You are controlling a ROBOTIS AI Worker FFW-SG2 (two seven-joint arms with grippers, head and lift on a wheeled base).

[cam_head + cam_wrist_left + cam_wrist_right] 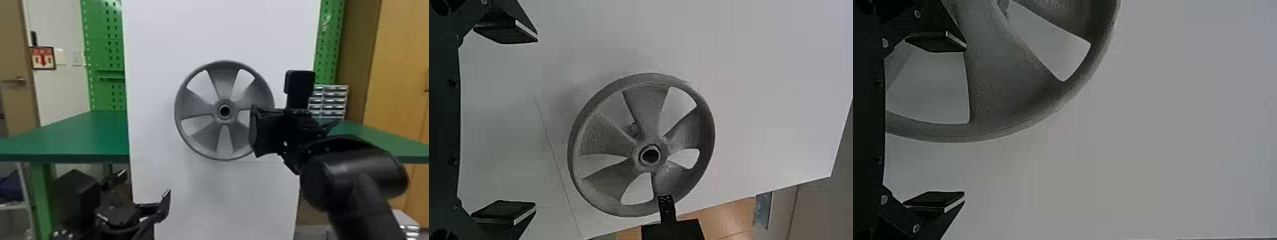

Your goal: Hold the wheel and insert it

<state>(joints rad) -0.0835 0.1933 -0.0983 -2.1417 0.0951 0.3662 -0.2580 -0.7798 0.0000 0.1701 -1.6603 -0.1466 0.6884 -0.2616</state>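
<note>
Left gripper (536, 121): spread, empty, low beside the wheel (222, 79). Wheel: upright before white panel (153, 38); seating unconfirmed. Right gripper (964, 121): spread at wheel's right side. Hazard: closing off-line, it could push one side and tilt the wheel

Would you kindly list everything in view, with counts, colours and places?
wheel: one, grey, before the panel
panel: one, white, upright, centre
tabletop: two parts, green, flanking the panel
pegboard: two, green, behind, either side
drawer unit: one, grey, right rear
cabinet: one, tan, far right
door: one, brown, far left
sign: one, red and white, left wall
shelf: one, grey, lower left
left pincer: one, black, lower left
right pincer: one, black, at the wheel's right edge
</note>
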